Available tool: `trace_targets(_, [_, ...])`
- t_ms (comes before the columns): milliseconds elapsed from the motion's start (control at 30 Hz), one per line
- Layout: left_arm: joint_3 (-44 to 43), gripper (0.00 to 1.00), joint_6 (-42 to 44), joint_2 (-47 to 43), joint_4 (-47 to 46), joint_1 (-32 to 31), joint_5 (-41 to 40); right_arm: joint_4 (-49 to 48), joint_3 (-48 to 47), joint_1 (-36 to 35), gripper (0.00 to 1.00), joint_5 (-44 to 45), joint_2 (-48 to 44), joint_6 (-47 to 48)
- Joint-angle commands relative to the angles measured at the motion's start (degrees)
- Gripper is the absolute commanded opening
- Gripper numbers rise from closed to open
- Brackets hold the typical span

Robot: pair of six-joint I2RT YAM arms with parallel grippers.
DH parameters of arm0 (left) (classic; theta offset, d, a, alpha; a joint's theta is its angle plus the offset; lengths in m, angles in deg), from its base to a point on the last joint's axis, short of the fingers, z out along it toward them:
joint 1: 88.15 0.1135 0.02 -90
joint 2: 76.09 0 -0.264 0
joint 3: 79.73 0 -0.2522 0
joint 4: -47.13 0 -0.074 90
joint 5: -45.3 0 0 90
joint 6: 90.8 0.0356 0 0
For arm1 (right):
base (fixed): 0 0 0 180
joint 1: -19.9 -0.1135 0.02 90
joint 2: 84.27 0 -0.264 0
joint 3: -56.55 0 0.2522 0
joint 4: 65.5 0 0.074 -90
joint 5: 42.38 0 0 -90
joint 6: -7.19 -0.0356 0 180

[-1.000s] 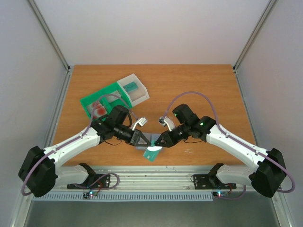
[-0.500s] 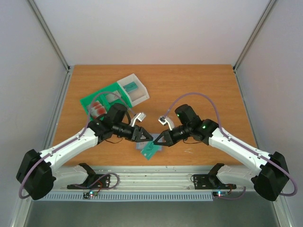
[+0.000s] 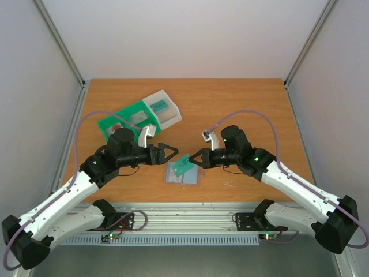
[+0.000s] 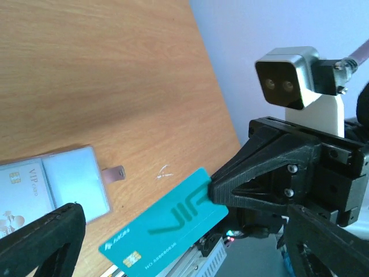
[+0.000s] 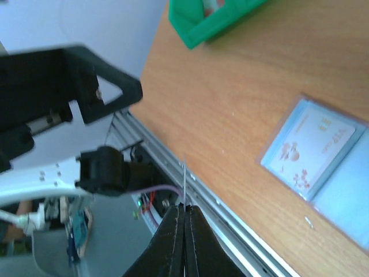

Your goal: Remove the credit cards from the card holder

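Note:
The blue-grey card holder lies open on the table between the arms, with a pale, red-blotched credit card in one panel. My right gripper is shut on one corner of a teal credit card, holding it in the air well above the holder. That card appears only as a thin edge in the right wrist view. My left gripper stands open left of the teal card, not touching it. Its black fingers frame the card in the left wrist view.
A green-and-white compartment tray sits behind the left arm and has a teal card in its white bin. The table's near edge and metal rail run just below the holder.
My left gripper opened, released the teal card and drew back to the left. My right gripper closed on that card and lifted it up and away from the table's front edge.

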Motion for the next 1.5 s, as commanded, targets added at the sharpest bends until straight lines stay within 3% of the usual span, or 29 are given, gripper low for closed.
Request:
trace_targets(0, [2.29, 0.93, -4.45, -1.96, -1.81, -0.11, -3.64, -7.18, 0.79, -0.3, 0.01, 7.53, -2.9, -8.13])
trace_targets(433, [9.87, 0.75, -17.48, -2.48, -21.56, -0.11, 1.18, -16.82, 3.96, -0.32, 0.01, 14.18, -10.54, -15.54])
trace_targets(700, [14.84, 0.57, -24.95, 0.29, -38.74, -0.15, 4.87, -17.02, 4.74, -0.3, 0.01, 15.15, -12.1, -16.91])
trace_targets(867, [16.61, 0.36, -28.47, 2.7, -47.03, -0.16, 6.6, -16.55, 5.39, -0.33, 0.01, 15.96, -13.33, -17.53])
trace_targets(1100, [18.06, 0.17, -30.67, 4.15, -50.69, -0.19, 6.87, -15.8, 6.45, -0.27, 0.01, 17.97, -14.44, -17.97])
trace_targets(1200, [18.07, 0.01, -30.68, 4.17, -50.19, -0.11, 6.8, -15.65, 6.66, -0.23, 0.01, 18.34, -14.5, -18.3])
trace_targets(1467, [18.25, 0.01, -29.81, 3.58, -48.83, -0.14, 6.48, -15.23, 7.17, -0.32, 0.01, 18.99, -14.37, -18.54])
